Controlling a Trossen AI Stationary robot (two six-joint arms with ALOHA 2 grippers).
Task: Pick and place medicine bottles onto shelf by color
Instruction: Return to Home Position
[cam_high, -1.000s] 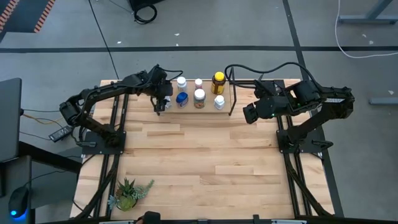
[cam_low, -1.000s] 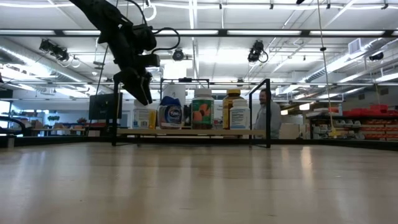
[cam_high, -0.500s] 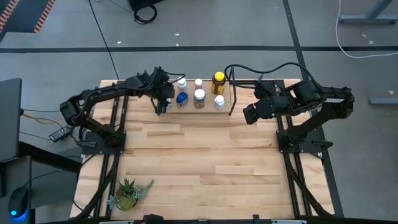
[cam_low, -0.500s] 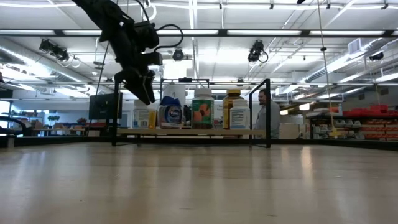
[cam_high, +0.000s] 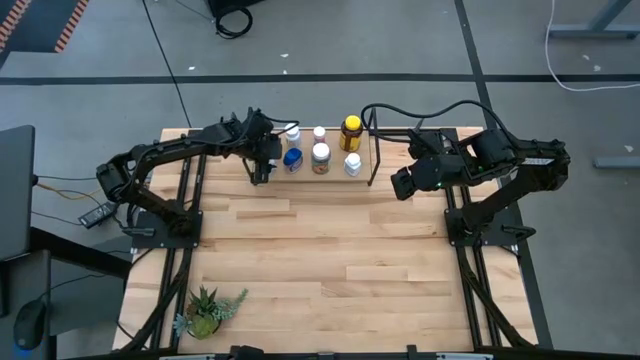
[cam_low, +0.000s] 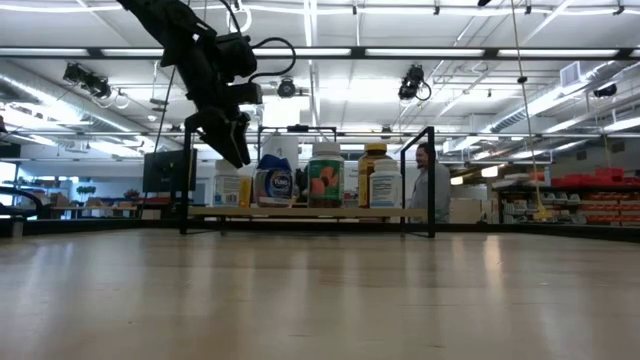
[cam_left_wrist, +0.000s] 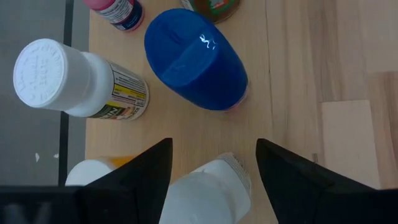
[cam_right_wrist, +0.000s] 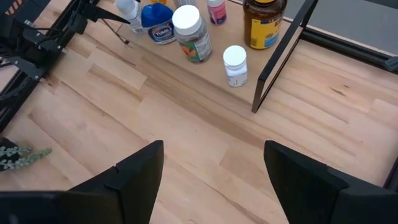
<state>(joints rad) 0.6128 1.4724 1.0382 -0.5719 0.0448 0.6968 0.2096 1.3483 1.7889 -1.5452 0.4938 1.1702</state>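
Note:
The shelf (cam_low: 310, 212) stands at the table's far edge with several medicine bottles on it: an amber one (cam_high: 351, 131), a blue-capped one (cam_left_wrist: 196, 59), and white ones (cam_high: 320, 157). My left gripper (cam_high: 261, 168) hangs open over the shelf's left end, its fingertips (cam_low: 236, 158) level with the bottle tops. In the left wrist view a white bottle (cam_left_wrist: 208, 193) shows between its fingers, with bare wood between the bottle and one finger. My right gripper (cam_high: 402, 183) waits open, raised, to the right of the shelf's wire end frame (cam_high: 373, 160).
A small potted plant (cam_high: 208, 312) stands near the table's near left corner. The wide wooden tabletop (cam_high: 330, 250) lies in front of the shelf. A person (cam_low: 428, 185) shows in the room behind the shelf.

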